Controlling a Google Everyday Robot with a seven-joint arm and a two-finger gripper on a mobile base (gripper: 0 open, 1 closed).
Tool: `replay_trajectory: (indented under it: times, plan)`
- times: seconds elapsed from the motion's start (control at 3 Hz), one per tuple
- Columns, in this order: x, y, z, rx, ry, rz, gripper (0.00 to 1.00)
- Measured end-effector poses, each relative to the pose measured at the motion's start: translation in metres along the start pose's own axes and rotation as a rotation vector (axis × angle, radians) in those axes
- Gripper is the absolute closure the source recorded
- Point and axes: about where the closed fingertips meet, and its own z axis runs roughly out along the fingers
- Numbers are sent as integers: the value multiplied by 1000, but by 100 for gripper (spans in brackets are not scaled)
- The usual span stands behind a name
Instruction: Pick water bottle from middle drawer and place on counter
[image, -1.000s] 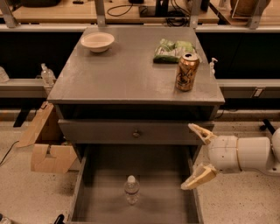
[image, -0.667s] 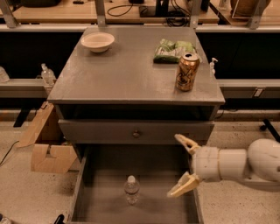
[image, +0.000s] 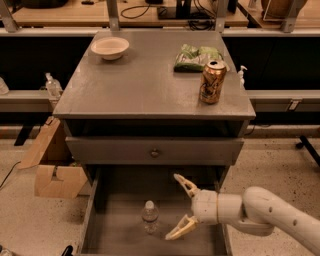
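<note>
One water bottle stands upright in your pulled-out middle drawer.
Its long axis runs vertical, white cap on top, and it sits near the middle of the drawer floor. Your gripper hovers inside the drawer just right of the bottle, its two fingers spread wide toward it, holding nothing and apart from the bottle. On the counter above stands a gold can.
</note>
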Motion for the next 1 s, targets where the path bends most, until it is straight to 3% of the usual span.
replay_trajectory:
  times: [0.33,0.67,1.0]
  plan:
    - [36,9,43,-29,-92,20,0]
    - [61,12,73,-57,-123,36,0]
    - [85,16,98,-84,-125,76,17]
